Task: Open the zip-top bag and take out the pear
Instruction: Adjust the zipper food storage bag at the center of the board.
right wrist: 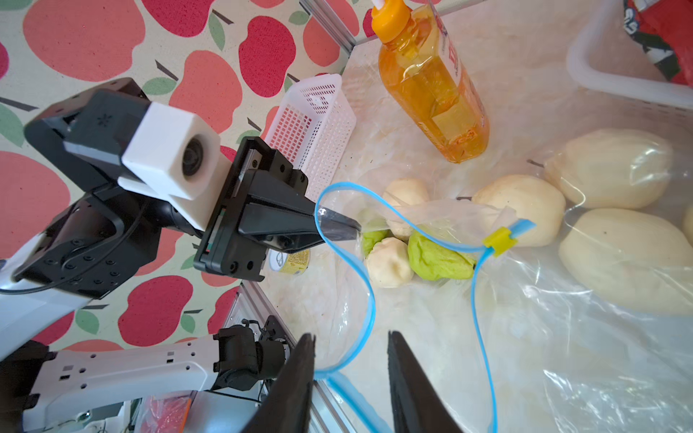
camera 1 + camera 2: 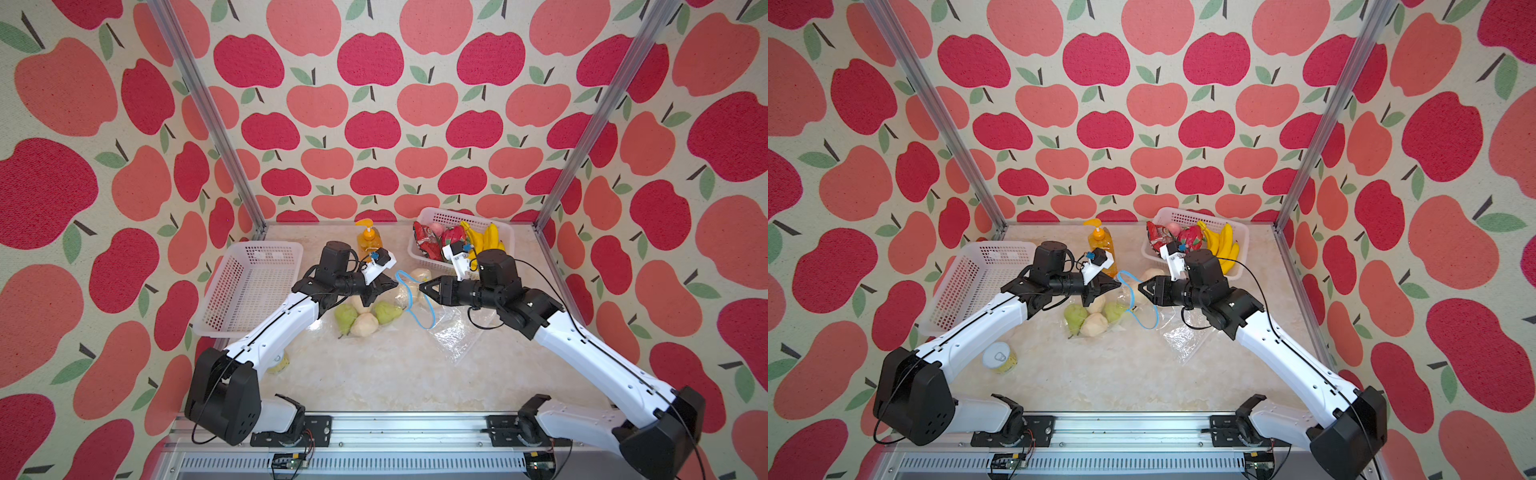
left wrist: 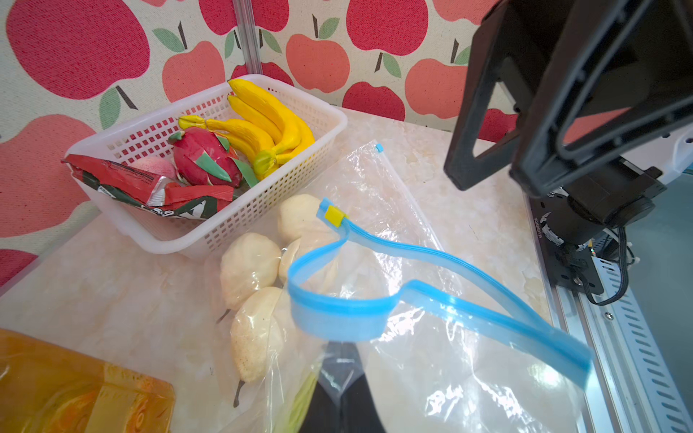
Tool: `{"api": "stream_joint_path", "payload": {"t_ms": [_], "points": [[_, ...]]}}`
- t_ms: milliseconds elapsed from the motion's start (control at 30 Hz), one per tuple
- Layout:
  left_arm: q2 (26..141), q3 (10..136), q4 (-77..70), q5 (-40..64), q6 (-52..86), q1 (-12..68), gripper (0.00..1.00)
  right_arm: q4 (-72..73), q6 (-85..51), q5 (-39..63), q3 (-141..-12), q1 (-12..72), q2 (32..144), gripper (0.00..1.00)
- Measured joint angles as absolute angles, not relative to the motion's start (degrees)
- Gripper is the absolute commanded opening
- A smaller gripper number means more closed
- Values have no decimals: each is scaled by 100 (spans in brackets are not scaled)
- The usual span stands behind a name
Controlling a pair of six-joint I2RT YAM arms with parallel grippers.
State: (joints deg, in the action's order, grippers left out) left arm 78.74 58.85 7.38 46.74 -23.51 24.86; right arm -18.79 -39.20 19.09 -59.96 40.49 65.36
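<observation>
Middle of the worktop (image 2: pixel 374 374): the zip-top bag (image 2: pixel 455 332) lies here. Its clear film is spread flat toward the right arm and its mouth is lifted up between the two arms.
Bag mouth: already unzipped. The blue zip strip (image 3: pixel 337 318) gapes in a floppy loop, with the yellow slider (image 1: pixel 497 240) parked at one end.
Left gripper (image 2: pixel 395 286): jaws closed tight, pinching the bag's rim right at the strip. It's easy to see from the right wrist cam.
Right gripper (image 2: pixel 420 288): jaws parted, and the strip hangs below them. Nothing looks clamped as far as I can see.
Pear situation: four pale pears (image 3: pixel 249 262) sit bunched just beside the fruit basket (image 3: pixel 337 123) with shiny film over them, so they look bagged.
More pears: a green-and-pale bunch (image 2: pixel 361 320) lies below the left arm's wrist, also with film around it. Can't tell which bag that film belongs to.
Fruit basket contents: bananas (image 3: pixel 270 116), a dragon fruit (image 3: pixel 206 157) and a red snack packet (image 3: pixel 123 176).
Other stuff: the orange soap bottle (image 2: pixel 368 243) stands upright behind the left gripper, the empty white basket (image 2: pixel 249 286) is off on the left side, and a small can (image 2: pixel 998 357) sits beside the left arm.
</observation>
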Motion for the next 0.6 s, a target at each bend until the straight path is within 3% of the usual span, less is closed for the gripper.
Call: {"api": "stream_joint_path", "payload": {"t_ms": [133, 233, 400, 600], "points": [[7863, 5885, 738, 4678, -2349, 2491, 0, -1909, -4213, 1739, -5666, 4051, 6587, 20], [7852, 5883, 740, 4678, -2349, 2493, 0, -1900, -4477, 1662, -5439, 4069, 6783, 21], [7802, 5885, 740, 4703, -2344, 2508, 0, -1754, -4742, 1592, -5408, 4261, 7260, 51], [7725, 5885, 746, 4746, -2285, 2519, 0, -1922, -4849, 998, -5551, 4493, 7756, 64]]}}
